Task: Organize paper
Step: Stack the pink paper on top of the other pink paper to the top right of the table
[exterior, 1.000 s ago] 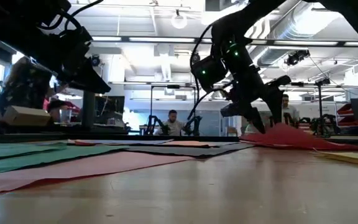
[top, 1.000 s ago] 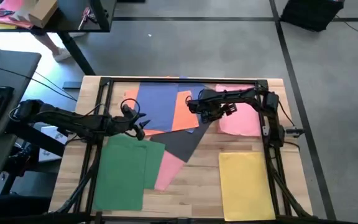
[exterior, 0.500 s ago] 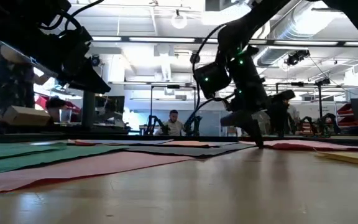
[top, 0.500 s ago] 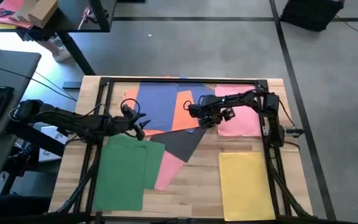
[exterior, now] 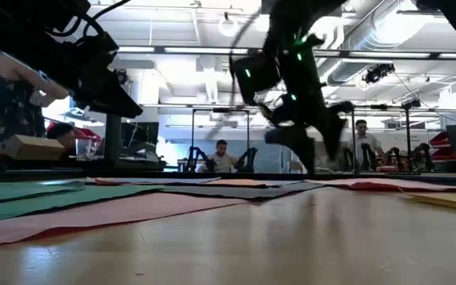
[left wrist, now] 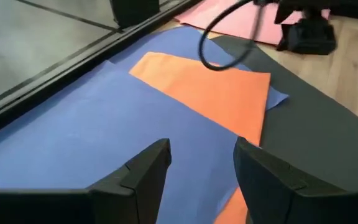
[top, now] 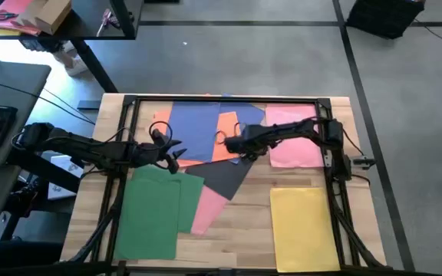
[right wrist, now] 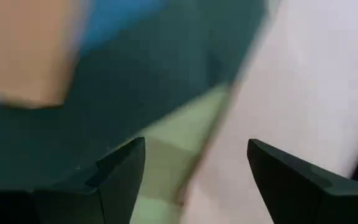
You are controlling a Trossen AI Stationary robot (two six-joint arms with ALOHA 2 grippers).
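Bench: light wooden bench [top: 244, 203] in an open workshop, grey floor around it, people at work far behind in the low view.
Sorted so far: two green sheets [top: 156, 211] lie overlapped at the near left; a yellow sheet [top: 304, 226] lies alone at the near right; a pink sheet [top: 294, 138] lies flat at the far right.
Still mixed: at the far middle a blue sheet [top: 194, 130], an orange sheet [top: 227, 138] and a dark grey sheet [top: 225, 175] overlap crookedly; a second pink sheet [top: 206, 211] pokes out from under the grey one, beside the green.
Right claw: right claw [top: 232, 143] hovers over the orange and grey overlap, fingers apart, holding nothing.
Left claw: left claw [top: 173, 152] waits at the blue sheet's near edge, fingers apart, empty.
Progress: judged roughly midway; the central pile needs separating by colour.
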